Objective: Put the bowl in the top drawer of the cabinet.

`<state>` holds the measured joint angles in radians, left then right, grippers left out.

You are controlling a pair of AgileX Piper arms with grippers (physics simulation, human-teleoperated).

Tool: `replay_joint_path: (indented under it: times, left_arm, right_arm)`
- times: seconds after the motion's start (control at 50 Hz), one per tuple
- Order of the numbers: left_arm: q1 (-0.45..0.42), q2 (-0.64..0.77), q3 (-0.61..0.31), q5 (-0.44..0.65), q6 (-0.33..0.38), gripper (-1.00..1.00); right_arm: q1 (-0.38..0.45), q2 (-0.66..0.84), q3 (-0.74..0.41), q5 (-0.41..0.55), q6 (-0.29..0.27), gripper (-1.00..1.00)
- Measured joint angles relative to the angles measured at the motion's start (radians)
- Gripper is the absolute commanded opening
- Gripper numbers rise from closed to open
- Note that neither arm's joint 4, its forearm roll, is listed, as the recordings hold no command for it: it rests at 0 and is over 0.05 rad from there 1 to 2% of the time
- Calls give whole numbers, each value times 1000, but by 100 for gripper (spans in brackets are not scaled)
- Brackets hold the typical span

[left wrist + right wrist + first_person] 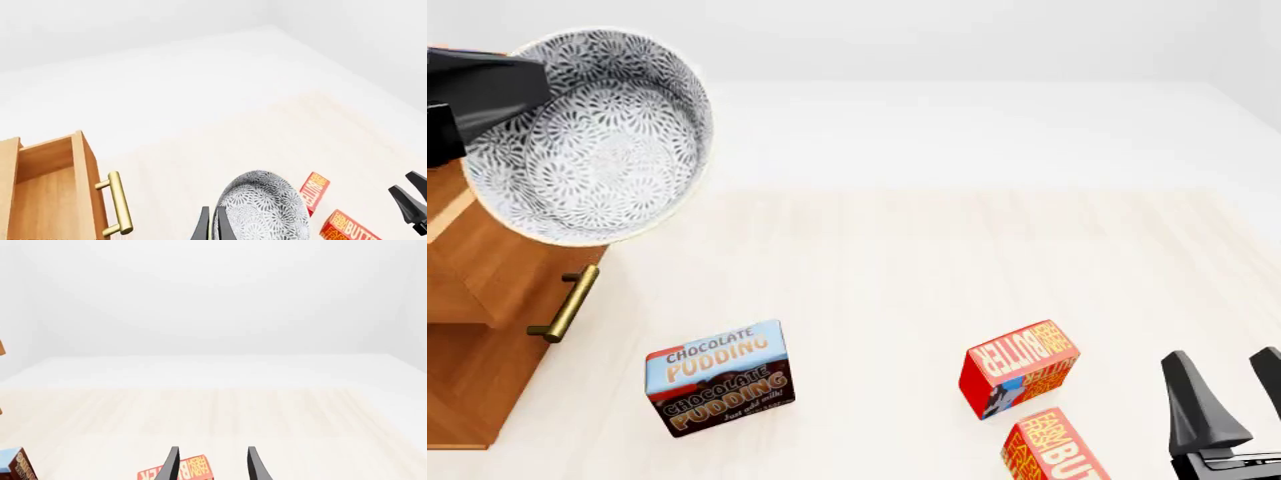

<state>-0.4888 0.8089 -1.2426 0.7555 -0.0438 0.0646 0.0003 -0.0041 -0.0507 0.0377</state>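
Left wrist view: left tool clamped on the bowl rim, beside the pulled-out top drawer. Front view: bowl tilted, raised above the cabinet; left tool mostly cut off. Right wrist view: right tool fingers apart, empty, over the desk.

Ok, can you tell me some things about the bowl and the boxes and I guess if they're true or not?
1. The left gripper holds the bowl up in the air. True.
2. The bowl is plain white. False: it has a dark-grey flower pattern.
3. The top drawer is open. True.
4. The right gripper is holding a butter box. False: it is open and holds nothing.
5. The pudding box is inside the drawer. False: it stands on the table.
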Motion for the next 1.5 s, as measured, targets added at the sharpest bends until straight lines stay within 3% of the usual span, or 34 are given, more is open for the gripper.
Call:
replay_joint_path:
  times: [0.48,1.1,1.5]
  left_arm:
    - [137,-11,-146,65,23,-100]
    - [296,-35,-196,85,-5,-100]
    - [320,-53,-211,91,-10,-100]
  right_arm:
    - [0,0,0,-7,-1,100]
    - [-3,0,0,-13,0,100]
    - [-9,0,0,-26,-6,100]
